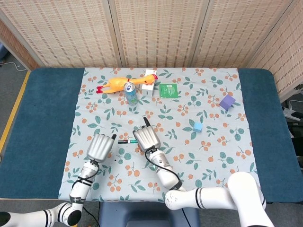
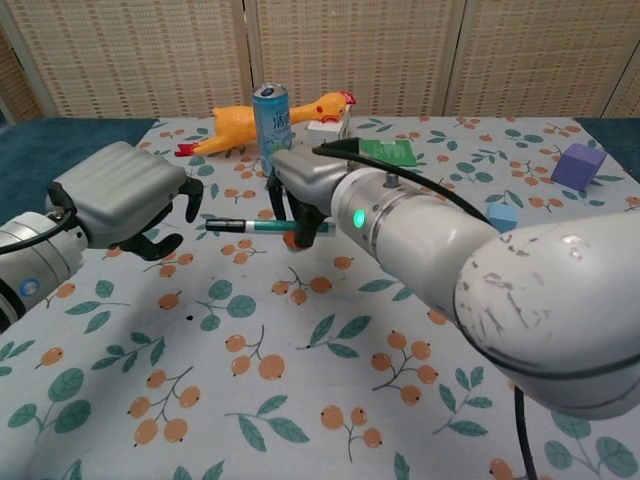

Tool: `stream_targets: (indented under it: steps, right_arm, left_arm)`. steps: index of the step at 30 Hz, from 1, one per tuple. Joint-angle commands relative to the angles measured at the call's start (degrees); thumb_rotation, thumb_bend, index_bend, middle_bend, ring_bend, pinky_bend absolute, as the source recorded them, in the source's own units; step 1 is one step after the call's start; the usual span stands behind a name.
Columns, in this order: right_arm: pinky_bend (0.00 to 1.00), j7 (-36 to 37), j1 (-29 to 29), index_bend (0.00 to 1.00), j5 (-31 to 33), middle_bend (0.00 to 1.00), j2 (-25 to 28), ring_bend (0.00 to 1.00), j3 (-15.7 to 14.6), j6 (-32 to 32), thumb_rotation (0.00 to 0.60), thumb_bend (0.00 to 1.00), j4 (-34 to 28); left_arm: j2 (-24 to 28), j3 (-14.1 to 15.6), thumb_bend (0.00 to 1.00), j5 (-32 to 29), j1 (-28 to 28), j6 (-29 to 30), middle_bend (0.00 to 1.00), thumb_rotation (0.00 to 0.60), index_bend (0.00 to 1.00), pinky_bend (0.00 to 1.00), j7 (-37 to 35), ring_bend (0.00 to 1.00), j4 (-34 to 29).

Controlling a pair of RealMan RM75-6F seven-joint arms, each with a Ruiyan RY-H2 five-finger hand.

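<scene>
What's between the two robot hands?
A green-and-black pen held in the right robot hand; the chest view shows it best.

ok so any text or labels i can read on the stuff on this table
None can be read.
Can: blue and white print, too blurred to read.
Green packet: markings too small.
White box: no legible print.
Pen held in the right hand: no lettering visible.
</scene>
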Motion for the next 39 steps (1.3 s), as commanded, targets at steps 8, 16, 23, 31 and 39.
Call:
stream_targets:
  steps: [8,16,23,31,39]
  right_arm:
    - [0.0,-0.7,0.7,0.91,0.2,0.77,-1.2,0.4,0.2,0.5,0.6,0.33,0.5]
    - [0.0,-0.7,1.1,0.91,0.0,0.77,-2.5,0.4,0.6,1.0,0.6,0.33,1.3]
    - [0.0,-0.7,1.3,0.91,-0.2,0.77,-3.4,0.4,1.0,1.4,0.6,0.33,2.1]
    - [0.0,-0.4,1.2,0.91,-0.4,0.77,-3.9,0.4,1.2,1.3,0.6,0.33,2.7]
    - [0.0,-0.7,1.1,0.91,-0.6,0.77,-4.2,0.4,1.1,1.3,0.6,0.33,2.8]
  left_arm:
    - [-0.8,0.4,0.37,0.0,-0.5,0.2,0.87,0.6,0.46,0.9,-0.8,0.77,0.4]
    - [-0.8,0.7,0.37,-0.1,-0.8,0.4,0.87,0.6,0.46,0.9,-1.1,0.77,-0.6]
    - [-0.8,0.9,0.36,-0.3,-1.0,0.3,0.87,0.6,0.46,0.9,-1.0,0.77,-1.1]
    - [-1.2,0.9,0.36,-0.6,-1.3,0.3,0.87,0.6,0.46,0.9,-1.5,0.77,-1.2]
    - [-1.5,0.8,0.36,-0.4,-1.5,0.5,0.88,0.6,0.49,0.9,-2.7,0.77,-0.3]
